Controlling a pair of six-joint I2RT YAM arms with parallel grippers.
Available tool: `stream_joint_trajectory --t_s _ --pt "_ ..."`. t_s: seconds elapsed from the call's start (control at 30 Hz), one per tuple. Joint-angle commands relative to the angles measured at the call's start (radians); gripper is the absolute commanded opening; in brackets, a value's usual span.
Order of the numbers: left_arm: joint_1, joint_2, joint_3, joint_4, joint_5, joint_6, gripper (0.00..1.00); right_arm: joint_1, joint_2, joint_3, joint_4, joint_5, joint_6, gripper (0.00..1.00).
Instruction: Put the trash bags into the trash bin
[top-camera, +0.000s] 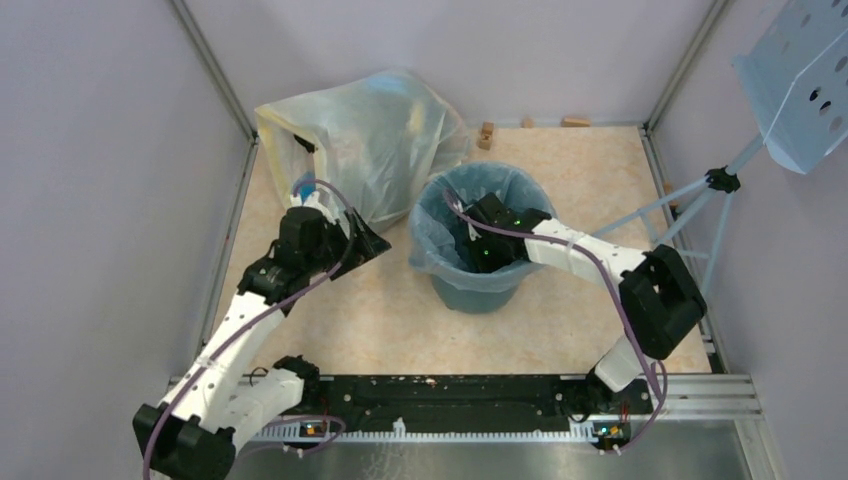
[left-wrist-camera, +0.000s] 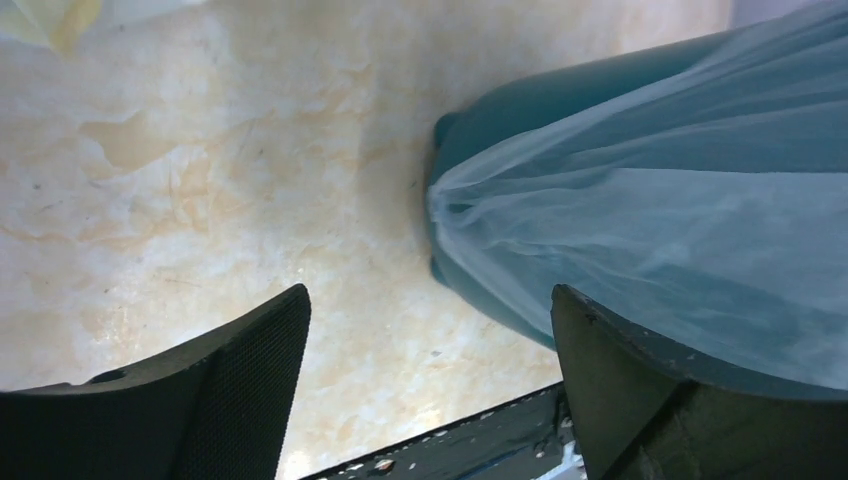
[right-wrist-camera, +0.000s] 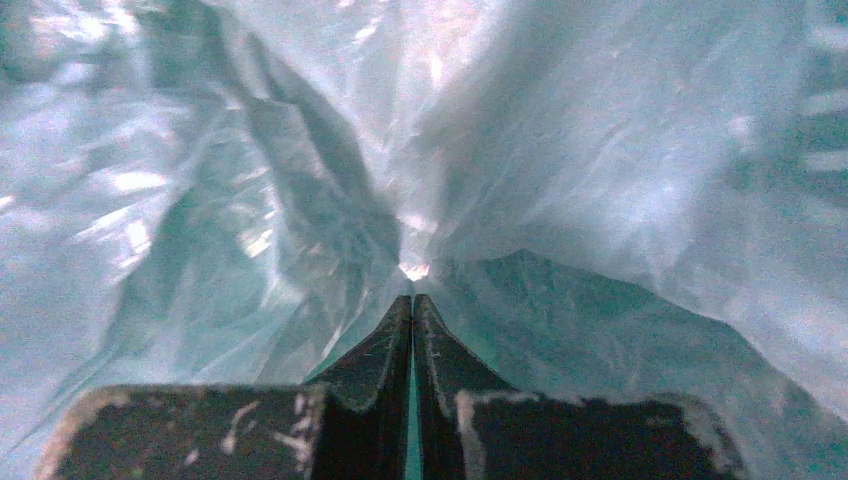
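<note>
The dark teal trash bin (top-camera: 480, 292) stands mid-table, and the pale-blue trash bag (top-camera: 432, 238) lines it and hangs over its rim. My right gripper (top-camera: 478, 250) reaches down inside the bin. In the right wrist view it (right-wrist-camera: 412, 298) is shut, and the bag's folds (right-wrist-camera: 600, 150) gather at its tips. My left gripper (top-camera: 365, 240) is open just left of the bin, apart from it. From the left wrist, the open gripper (left-wrist-camera: 430, 300) frames bare table, with the bin wall (left-wrist-camera: 520, 110) and the draped bag (left-wrist-camera: 650, 220) to the right.
A large yellowish translucent bag (top-camera: 370, 130) sits at the back left, close behind my left arm. Small wooden blocks (top-camera: 486, 133) lie by the back wall. A perforated panel on a stand (top-camera: 800, 80) leans in at the right. A black rail (top-camera: 450, 395) runs along the near edge.
</note>
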Motion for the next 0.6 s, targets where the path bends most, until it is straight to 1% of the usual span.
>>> stream_joint_trajectory --t_s 0.0,0.07,0.2,0.23,0.33,0.4,0.5,0.57 --pt "0.003 -0.071 0.138 -0.045 -0.055 -0.026 0.95 0.02 -0.121 0.016 0.014 0.019 -0.001 0.05" --pt "0.001 -0.057 0.195 -0.029 -0.036 -0.024 0.95 0.029 -0.146 0.049 -0.012 0.035 -0.014 0.08" --pt "-0.002 0.036 0.326 -0.031 -0.015 0.003 0.96 0.042 -0.177 0.123 -0.051 0.037 -0.042 0.22" --pt "-0.022 0.101 0.416 -0.056 -0.011 0.035 0.96 0.046 -0.184 0.187 -0.078 0.031 -0.043 0.25" --pt "-0.077 0.195 0.566 -0.149 -0.092 0.101 0.93 0.048 -0.198 0.265 -0.117 0.048 -0.046 0.29" --pt "-0.117 0.253 0.641 -0.215 -0.161 0.142 0.92 0.049 -0.211 0.311 -0.139 0.068 -0.053 0.34" --pt "-0.162 0.313 0.717 -0.251 -0.228 0.206 0.88 0.05 -0.229 0.372 -0.174 0.1 -0.076 0.41" --pt "-0.187 0.345 0.756 -0.256 -0.245 0.249 0.85 0.049 -0.248 0.398 -0.188 0.113 -0.09 0.45"
